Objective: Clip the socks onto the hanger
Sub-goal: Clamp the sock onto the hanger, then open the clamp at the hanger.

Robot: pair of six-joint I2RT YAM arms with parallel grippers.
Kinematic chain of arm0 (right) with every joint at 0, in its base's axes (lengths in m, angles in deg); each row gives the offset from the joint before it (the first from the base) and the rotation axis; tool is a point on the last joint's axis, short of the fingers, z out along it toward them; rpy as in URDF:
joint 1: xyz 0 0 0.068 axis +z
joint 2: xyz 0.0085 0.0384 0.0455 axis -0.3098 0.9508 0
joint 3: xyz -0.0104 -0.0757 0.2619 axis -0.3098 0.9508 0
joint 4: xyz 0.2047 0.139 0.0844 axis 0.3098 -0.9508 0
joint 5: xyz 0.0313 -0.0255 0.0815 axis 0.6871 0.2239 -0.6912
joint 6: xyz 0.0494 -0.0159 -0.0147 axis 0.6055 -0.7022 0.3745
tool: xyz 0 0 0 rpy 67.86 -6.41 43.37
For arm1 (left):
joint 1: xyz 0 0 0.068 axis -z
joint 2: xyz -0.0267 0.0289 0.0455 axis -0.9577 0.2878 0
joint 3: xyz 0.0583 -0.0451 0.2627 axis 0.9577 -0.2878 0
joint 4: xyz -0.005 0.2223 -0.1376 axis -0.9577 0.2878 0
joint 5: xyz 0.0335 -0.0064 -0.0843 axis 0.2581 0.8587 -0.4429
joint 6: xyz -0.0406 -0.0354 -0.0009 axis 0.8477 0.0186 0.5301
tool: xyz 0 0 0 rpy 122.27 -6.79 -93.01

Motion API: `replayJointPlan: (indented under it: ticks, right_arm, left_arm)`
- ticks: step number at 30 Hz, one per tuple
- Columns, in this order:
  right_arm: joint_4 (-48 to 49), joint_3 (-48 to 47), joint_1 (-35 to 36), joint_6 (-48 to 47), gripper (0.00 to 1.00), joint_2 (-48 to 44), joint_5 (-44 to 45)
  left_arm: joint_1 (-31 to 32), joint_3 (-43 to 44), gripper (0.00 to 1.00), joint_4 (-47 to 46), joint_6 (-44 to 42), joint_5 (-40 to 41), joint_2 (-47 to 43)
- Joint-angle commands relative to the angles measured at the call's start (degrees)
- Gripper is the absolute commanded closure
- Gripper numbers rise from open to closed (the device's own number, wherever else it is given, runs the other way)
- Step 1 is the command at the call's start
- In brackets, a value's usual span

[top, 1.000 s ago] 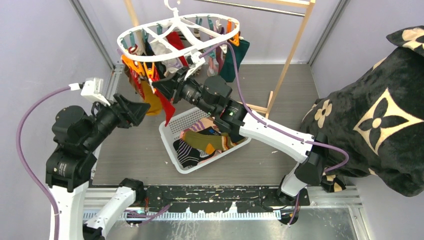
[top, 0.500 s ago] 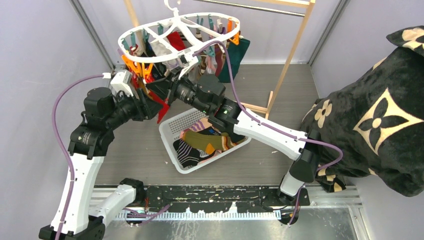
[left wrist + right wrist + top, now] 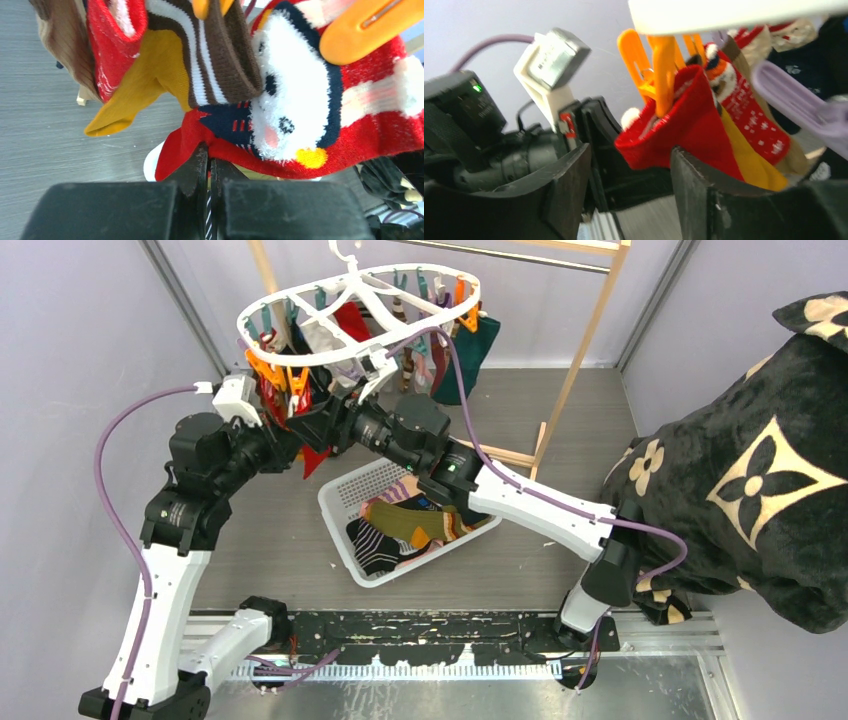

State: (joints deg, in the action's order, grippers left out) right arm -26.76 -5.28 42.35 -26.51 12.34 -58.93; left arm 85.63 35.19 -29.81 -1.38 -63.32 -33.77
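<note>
Note red sock (image 3: 300, 135): white penguin face, navy trim, yellow beak. Hangs from orange peg (image 3: 370, 30) under hanger (image 3: 350, 310) rim, upper left of top view. Left gripper (image 3: 208, 155): jaws pressed together, pinching sock's lower edge. Right gripper (image 3: 626, 160): jaws spread, flanking sock.

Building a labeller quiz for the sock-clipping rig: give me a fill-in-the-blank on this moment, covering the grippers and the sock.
1. The left gripper is ___ on the lower edge of the red penguin sock.
2. The right gripper has its jaws ___, with the sock's red fabric showing between them.
3. The peg clipped to the sock's top is ___ in colour.
Missing words: shut; open; orange.
</note>
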Motion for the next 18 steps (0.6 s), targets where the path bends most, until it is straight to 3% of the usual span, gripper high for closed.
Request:
replayJointPlan:
  ticks: [1, 3, 9, 18]
  right_arm:
    - [1.19, 4.16, -2.72, 0.54, 0.29, -7.02, 1.08]
    - [1.22, 8.11, -4.99, 1.10, 0.24, -9.80, 0.92]
    - [4.04, 17.32, -12.20, 4.50, 0.24, -14.85, -7.92]
    - [13.25, 13.49, -16.83, 8.44, 0.24, -9.29, -17.33]
  left_arm:
    - [-0.13, 1.60, 1.00, -1.64, -1.69, 6.15, -1.07]
    - [-0.14, 2.59, 1.00, 0.15, -2.08, 8.10, -1.00]
    - [-0.11, 2.65, 1.00, 1.49, -2.15, 9.10, -1.80]
    - [-0.15, 5.08, 1.00, 2.92, -1.71, 11.08, -0.56]
